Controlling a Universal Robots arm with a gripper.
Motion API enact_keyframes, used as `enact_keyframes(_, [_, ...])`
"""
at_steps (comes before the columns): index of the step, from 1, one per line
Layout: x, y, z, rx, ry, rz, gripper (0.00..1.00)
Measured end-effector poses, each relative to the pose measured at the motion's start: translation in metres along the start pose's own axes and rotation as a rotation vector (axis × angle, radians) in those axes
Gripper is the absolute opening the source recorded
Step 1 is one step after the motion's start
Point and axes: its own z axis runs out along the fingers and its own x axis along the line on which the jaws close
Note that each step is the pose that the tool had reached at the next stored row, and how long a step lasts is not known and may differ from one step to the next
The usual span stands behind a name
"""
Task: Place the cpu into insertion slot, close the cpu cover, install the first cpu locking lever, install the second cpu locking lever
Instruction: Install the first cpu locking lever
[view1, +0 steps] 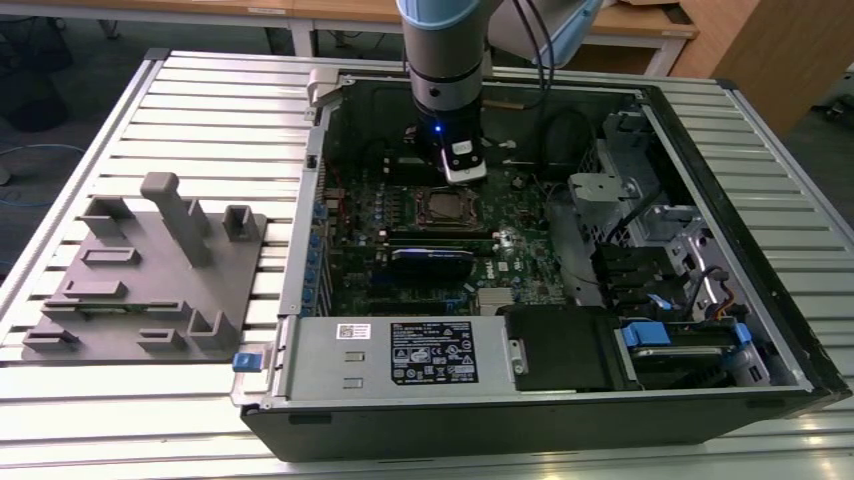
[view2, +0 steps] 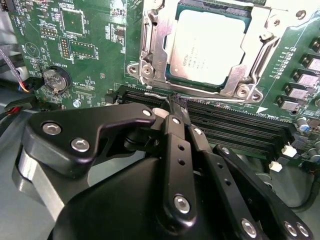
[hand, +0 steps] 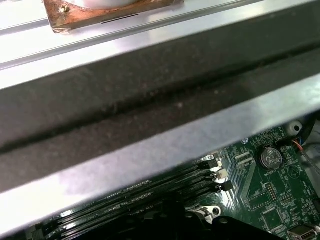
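Observation:
The cpu (view2: 207, 42), silver-grey on top, sits in the insertion slot, whose contact field is hidden under it. The silver cpu cover (view2: 235, 82) lies flat around the chip. One locking lever (view2: 148, 42) runs along the socket's side. A thin silver lever end (view2: 156, 93) lies at the socket's edge by the memory slots. My gripper (view2: 176, 102) has its black fingers (view2: 174, 137) pressed together, and their tips meet at that wire end. In the exterior view the gripper (view1: 465, 172) hangs just behind the cpu (view1: 446, 207), inside the open computer case.
Long black memory slots (view2: 240, 125) run beside the socket, and a coin battery (view2: 54, 80) sits on the green board. A black card (view1: 430, 262) and the power supply (view1: 400, 352) lie nearer the front. Drive cages (view1: 667, 260) fill the exterior view's right; a grey fixture (view1: 147, 270) stands on its left.

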Motion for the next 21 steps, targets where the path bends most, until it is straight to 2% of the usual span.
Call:
enact_keyframes(5, [0.0000, 0.0000, -0.0002, 0.0011, -0.0003, 0.000, 0.11])
enact_keyframes(9, [-0.0002, 0.0007, -0.0027, 0.0008, -0.0007, 0.000, 0.11])
enact_keyframes(11, [0.0000, 0.0006, -0.0028, -0.0009, -0.0051, -0.001, 0.11])
enact_keyframes(15, [0.0007, 0.0003, -0.0028, -0.0091, -0.0239, -0.005, 0.11])
enact_keyframes(17, [0.0011, 0.0001, -0.0025, -0.0111, -0.0261, -0.005, 0.11])
enact_keyframes(21, [0.0034, -0.0009, -0.0025, -0.0109, -0.0264, -0.005, 0.11])
